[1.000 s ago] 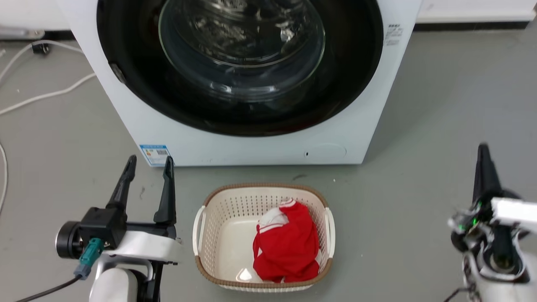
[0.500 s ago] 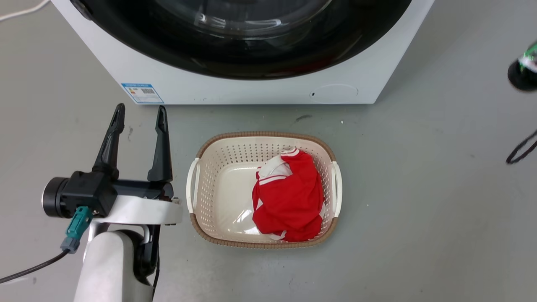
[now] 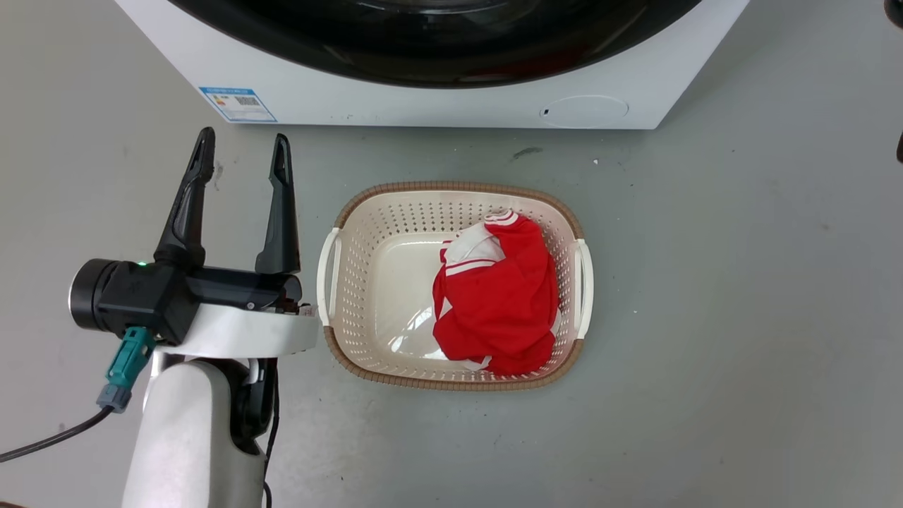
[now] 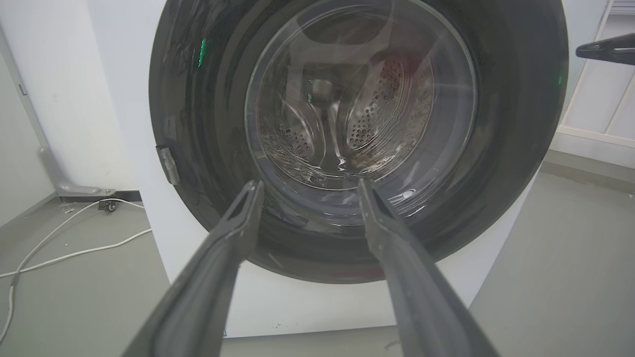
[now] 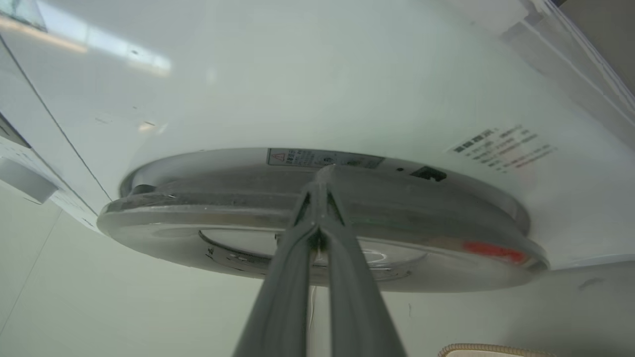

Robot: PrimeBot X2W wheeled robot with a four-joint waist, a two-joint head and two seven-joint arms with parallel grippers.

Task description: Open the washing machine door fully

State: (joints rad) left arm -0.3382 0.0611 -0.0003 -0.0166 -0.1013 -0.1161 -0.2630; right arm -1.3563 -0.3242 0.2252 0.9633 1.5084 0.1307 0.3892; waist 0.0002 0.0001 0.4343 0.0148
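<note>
Washing machine door [image 4: 357,139]: we see it a little ajar from the washing machine [image 3: 423,106] front.
Left claw [image 3: 243,137]: wide open, empty, beside the basket [image 3: 451,188].
Right claw [image 5: 321,173]: our fingers pressed together, tips at the door's rim.

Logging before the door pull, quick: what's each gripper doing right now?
Left gripper: open, holding nothing.
Right gripper: shut, tips at the rim of the washing machine door, nothing visible between the fingers.
</note>
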